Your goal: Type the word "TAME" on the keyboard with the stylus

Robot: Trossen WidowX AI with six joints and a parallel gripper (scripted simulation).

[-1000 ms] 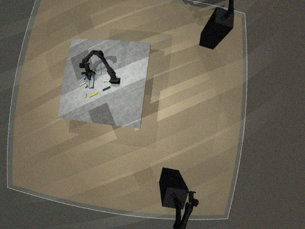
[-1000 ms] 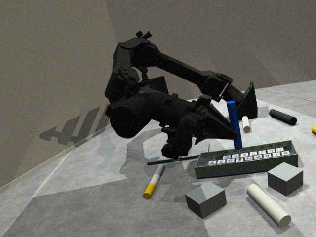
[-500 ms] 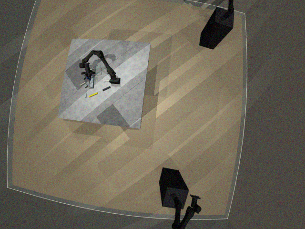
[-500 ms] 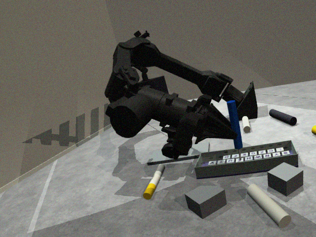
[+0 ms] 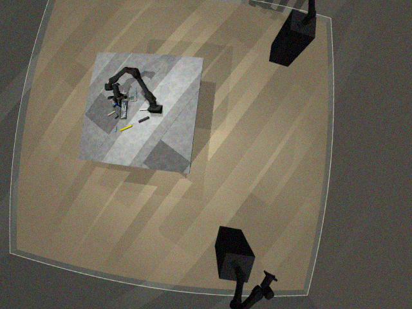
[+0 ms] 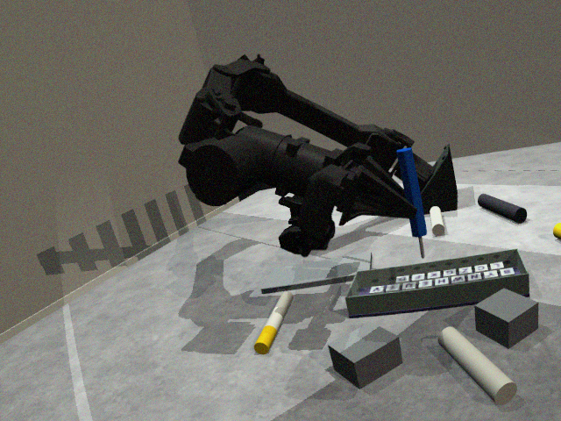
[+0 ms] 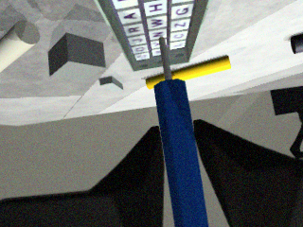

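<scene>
My gripper (image 5: 115, 103) (image 6: 414, 211) (image 7: 176, 130) is shut on the blue stylus (image 6: 409, 181) (image 7: 179, 189), which stands nearly upright with its thin metal tip down. The tray-like keyboard (image 5: 123, 110) (image 6: 394, 303) (image 7: 185, 58) lies below it, with white lettered keys in rows between raised walls. In the exterior view the tip hangs above the keyboard's far side, clear of the keys. In the wrist view the tip overlaps the keys around N and W. Part of the front row is hidden behind the near wall in the exterior view.
Two grey blocks (image 6: 506, 317) (image 6: 365, 358) and a cream cylinder (image 6: 478, 364) lie on the near side of the keyboard. A white-and-yellow cylinder (image 6: 273, 322) lies to its left. A yellow bar (image 5: 125, 127) (image 7: 204, 71) lies beyond one end; a dark cylinder (image 5: 143, 120) (image 6: 501, 207) lies near the arm's base.
</scene>
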